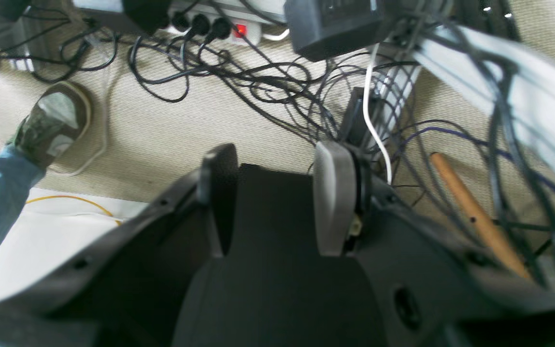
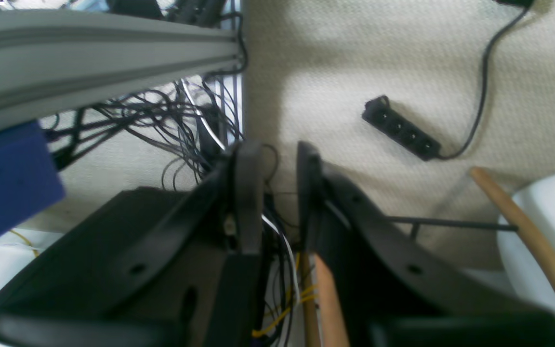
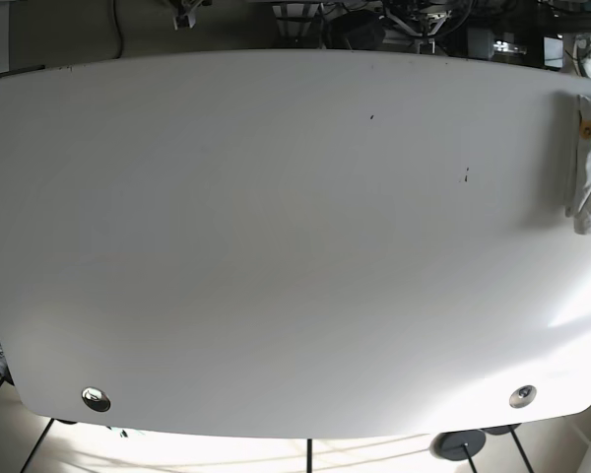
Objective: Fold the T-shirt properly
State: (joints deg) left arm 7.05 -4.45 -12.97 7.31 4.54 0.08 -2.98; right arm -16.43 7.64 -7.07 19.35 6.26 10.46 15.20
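Note:
The T-shirt (image 3: 587,166) shows only in the base view, as a small bunched white cloth with a yellow-orange spot, lying at the far right edge of the white table (image 3: 276,246). Parts of both arms show at the top edge of the base view. In the left wrist view my left gripper (image 1: 275,161) is open and empty, hanging over the carpet and cables beyond the table. In the right wrist view my right gripper (image 2: 277,154) is open by a narrow gap, empty, and also over the floor. Both are far from the T-shirt.
A tangle of black cables (image 1: 258,82) and a power strip (image 1: 219,26) lie on the beige carpet. A person's shoe (image 1: 53,123) is at the left. A metal frame rail (image 2: 99,53), a black power strip (image 2: 400,134) and wooden chair legs (image 2: 533,236) are near the right gripper.

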